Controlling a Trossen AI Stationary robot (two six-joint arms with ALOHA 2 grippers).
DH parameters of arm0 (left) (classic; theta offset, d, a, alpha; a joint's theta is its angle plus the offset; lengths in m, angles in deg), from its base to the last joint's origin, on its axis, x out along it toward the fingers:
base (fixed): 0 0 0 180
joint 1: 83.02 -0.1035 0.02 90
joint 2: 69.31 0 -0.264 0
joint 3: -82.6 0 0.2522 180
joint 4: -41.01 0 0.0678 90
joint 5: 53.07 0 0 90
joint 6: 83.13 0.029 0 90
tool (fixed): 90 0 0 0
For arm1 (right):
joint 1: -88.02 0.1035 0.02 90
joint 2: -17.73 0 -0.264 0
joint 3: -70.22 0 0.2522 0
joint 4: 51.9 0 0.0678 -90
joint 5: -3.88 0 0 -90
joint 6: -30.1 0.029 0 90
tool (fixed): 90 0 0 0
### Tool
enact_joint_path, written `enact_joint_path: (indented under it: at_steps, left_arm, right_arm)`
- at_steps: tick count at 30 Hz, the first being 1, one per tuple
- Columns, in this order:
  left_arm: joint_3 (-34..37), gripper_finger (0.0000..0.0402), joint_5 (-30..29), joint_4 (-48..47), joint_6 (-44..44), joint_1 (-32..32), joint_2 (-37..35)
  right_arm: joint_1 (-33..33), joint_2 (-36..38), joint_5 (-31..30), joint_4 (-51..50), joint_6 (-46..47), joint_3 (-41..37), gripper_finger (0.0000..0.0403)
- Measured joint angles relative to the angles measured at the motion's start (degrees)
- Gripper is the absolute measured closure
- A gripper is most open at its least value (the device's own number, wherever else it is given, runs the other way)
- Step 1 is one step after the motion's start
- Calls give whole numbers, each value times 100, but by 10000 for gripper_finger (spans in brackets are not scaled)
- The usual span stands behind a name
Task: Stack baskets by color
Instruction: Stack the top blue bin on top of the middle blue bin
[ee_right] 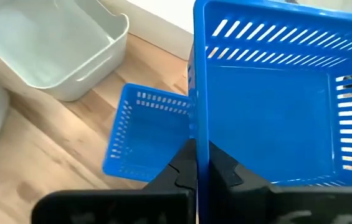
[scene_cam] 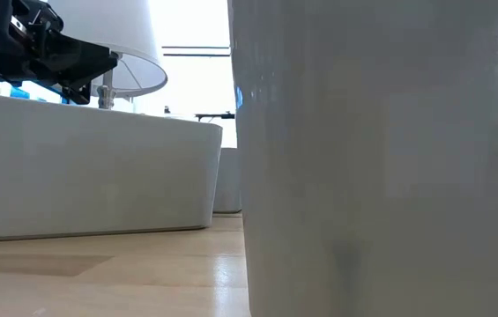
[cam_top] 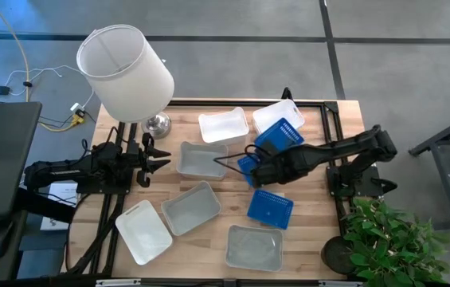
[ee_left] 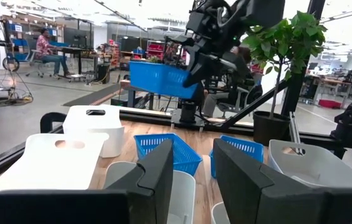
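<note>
Right gripper [cam_top: 250, 163] fingers are clamped on the rim of a blue basket [cam_top: 278, 135], held raised above another blue basket [ee_right: 144, 134] on the desk [cam_top: 304, 209]. Left gripper [cam_top: 163, 152], fingers parted and empty, hovers at the desk's left side.

High cam looks straight down on bench [cam_top: 209, 231]; low cam sits at bench level, hard against a pale basket [scene_cam: 381, 158]; left wrist cam looks fwd, right wrist cam down at the bench, both showing blue baskets.

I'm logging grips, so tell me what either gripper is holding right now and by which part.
The right gripper pinches a blue mesh-sided plastic basket by its side wall, lifted clear. The left gripper holds nothing.
</note>
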Motion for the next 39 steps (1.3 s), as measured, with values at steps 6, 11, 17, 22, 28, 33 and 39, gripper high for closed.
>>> enact_joint_path:
  at_steps: [6, 11, 17, 22, 28, 33, 39]
  left_arm:
    - [0, 300, -9, -2, -152, 0, 0]
    - [-2, 300, -9, -2, -304, -1, -1]
    - [-2, 300, -11, -2, -302, -3, 0]
    - [-2, 300, -10, -2, -302, -4, -1]
    - [-2, 300, -9, -7, -302, -4, -2]
    - [-2, 300, -9, -15, -302, -4, -2]
    - [-2, 300, -9, -21, -302, -4, 0]
  right_arm:
    - [263, -2, 0, 90, 483, 2, 403]
    - [442, -2, -208, 191, 703, 2, 403]
    - [490, -2, -380, 220, 799, 2, 403]
    - [488, -9, -483, 360, 768, 2, 403]
    - [488, -44, -529, 418, 689, 2, 403]
    - [488, -52, -526, 435, 695, 2, 403]
    - [488, -52, -518, 471, 735, 2, 403]
